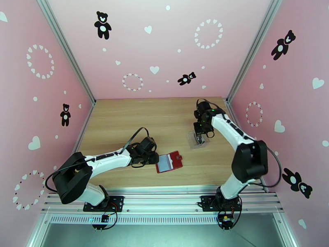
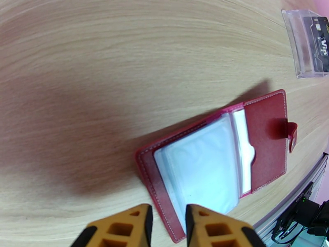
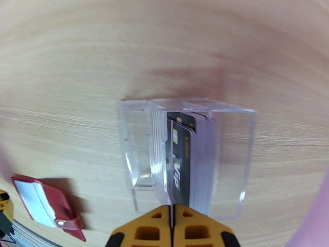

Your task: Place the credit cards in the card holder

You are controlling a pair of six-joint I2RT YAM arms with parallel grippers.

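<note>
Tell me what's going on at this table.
Two robot arms are working over a wooden table. The red card holder lies open with its clear pockets facing up. The left gripper is at its near corner, fingers slightly apart. The right gripper is shut right at the cards standing in a clear box. Whether it has pinched one cannot be told. No card shows in the holder's open pocket yet.

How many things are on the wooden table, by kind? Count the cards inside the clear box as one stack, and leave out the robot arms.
Red card holder: 1
Clear plastic box: 1
Stack of cards: 1
Total: 3
</note>
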